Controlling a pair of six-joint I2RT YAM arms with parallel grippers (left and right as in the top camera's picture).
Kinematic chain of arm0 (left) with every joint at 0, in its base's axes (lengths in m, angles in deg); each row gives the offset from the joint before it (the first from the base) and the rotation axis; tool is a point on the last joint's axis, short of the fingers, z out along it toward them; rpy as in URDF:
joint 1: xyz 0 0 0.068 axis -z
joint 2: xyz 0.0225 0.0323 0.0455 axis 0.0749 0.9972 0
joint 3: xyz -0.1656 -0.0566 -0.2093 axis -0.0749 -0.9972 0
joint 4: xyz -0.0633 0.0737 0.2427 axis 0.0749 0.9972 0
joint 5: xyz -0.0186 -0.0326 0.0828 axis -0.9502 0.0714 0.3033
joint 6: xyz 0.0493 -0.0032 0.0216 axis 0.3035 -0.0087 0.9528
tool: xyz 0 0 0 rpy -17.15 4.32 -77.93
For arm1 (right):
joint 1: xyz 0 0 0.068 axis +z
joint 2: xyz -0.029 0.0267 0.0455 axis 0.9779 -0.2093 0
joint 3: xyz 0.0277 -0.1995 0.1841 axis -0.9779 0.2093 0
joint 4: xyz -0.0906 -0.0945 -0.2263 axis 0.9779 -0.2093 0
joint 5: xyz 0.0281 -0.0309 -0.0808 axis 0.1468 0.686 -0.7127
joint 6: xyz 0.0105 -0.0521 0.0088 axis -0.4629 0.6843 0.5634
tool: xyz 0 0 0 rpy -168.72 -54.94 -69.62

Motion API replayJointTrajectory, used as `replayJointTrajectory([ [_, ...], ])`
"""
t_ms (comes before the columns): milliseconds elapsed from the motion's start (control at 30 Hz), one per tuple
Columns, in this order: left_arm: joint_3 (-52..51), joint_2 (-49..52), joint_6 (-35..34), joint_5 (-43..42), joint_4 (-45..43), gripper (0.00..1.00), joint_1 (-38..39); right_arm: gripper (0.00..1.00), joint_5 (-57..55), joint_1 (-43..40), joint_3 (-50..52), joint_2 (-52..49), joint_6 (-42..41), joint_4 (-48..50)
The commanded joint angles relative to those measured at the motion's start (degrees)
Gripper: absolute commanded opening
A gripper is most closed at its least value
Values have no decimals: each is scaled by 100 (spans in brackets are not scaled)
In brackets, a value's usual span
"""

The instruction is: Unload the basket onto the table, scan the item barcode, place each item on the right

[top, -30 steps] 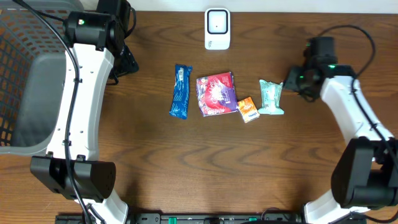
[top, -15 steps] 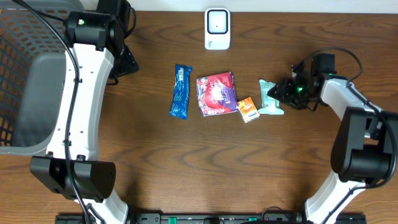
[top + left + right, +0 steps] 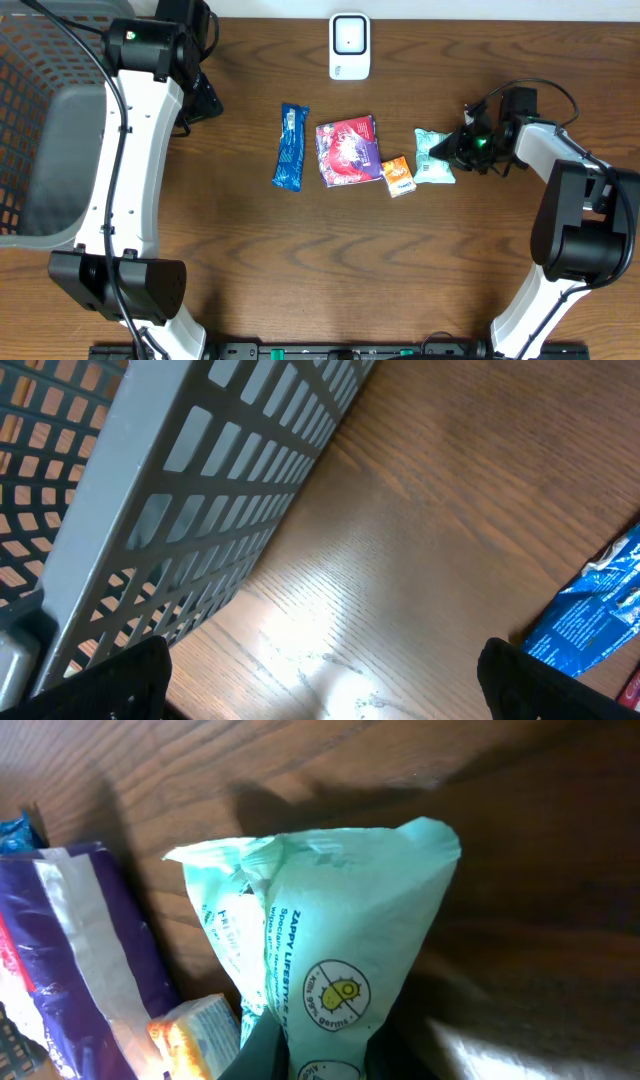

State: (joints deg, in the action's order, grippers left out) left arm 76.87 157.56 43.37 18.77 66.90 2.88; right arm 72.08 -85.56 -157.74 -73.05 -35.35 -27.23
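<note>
Wood-grain counter (image 3: 300,260): right end effector (image 3: 453,150) pinches mint-green plastic packet (image 3: 433,160); left end effector (image 3: 320,675) spread; white barcode scanner (image 3: 349,45) far off, scan pending.

Overhead: straight down, far, on the whole wooden table (image 3: 300,260). Left wrist: low, close, grey basket (image 3: 200,490) up-left of the left gripper (image 3: 320,690). Right wrist: very close on the mint wipes pouch (image 3: 330,940), shared with overhead.

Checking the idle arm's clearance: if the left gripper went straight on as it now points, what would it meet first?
The left gripper would probably meet bare table first, between the grey basket and the blue packet; depth is unclear.
</note>
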Motion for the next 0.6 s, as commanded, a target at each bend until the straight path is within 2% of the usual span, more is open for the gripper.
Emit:
replayJointTrajectory([
  [0,-42,11,35,22,15,98,-15,1,-1318,74,-166,271,35,-492],
  [133,-42,11,35,22,15,98,-15,1,-2691,247,-415,861,-162,-898],
  [300,-42,11,35,22,15,98,-15,1,-4935,778,-422,1425,-437,-1058],
  [400,-42,11,35,22,15,98,-15,1,-6496,1174,-409,1384,-614,-1174],
  [567,-42,11,35,22,15,98,-15,1,-8089,1574,-402,916,-1064,-1266],
])
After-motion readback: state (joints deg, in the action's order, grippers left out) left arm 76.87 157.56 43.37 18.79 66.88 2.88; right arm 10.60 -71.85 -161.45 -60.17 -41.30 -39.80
